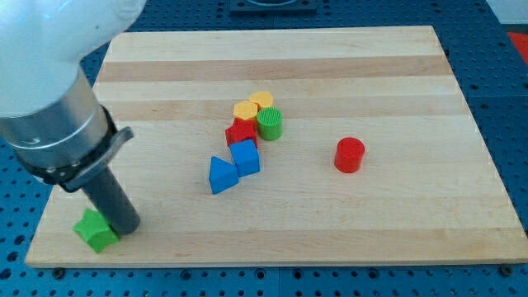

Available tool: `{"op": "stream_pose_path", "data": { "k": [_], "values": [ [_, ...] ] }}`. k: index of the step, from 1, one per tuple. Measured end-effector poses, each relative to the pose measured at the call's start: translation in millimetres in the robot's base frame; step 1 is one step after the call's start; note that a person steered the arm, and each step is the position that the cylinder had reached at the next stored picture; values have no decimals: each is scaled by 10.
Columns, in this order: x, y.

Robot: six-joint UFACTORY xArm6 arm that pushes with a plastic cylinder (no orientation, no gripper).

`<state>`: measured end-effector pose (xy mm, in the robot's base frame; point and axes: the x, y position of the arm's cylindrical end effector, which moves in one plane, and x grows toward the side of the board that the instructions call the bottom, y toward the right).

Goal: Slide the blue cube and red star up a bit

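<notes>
The blue cube [245,157] sits near the board's middle, touching the red star [242,132] just above it. A blue triangular block [220,175] leans against the cube's lower left. My tip [125,226] is at the view's bottom left, far left of these blocks, right beside a green star [96,230].
A green cylinder [270,124], a yellow pentagon block [245,110] and a yellow cylinder-like block [261,101] cluster just above the red star. A red cylinder [349,154] stands alone to the right. The wooden board [396,74] lies on a blue perforated table.
</notes>
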<state>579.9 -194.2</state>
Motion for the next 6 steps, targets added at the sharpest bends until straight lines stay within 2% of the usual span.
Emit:
{"op": "stream_pose_path", "data": {
  "k": [3, 4, 6],
  "values": [
    [0, -271],
    [-26, -67],
    [-268, 1604]
  ]
}}
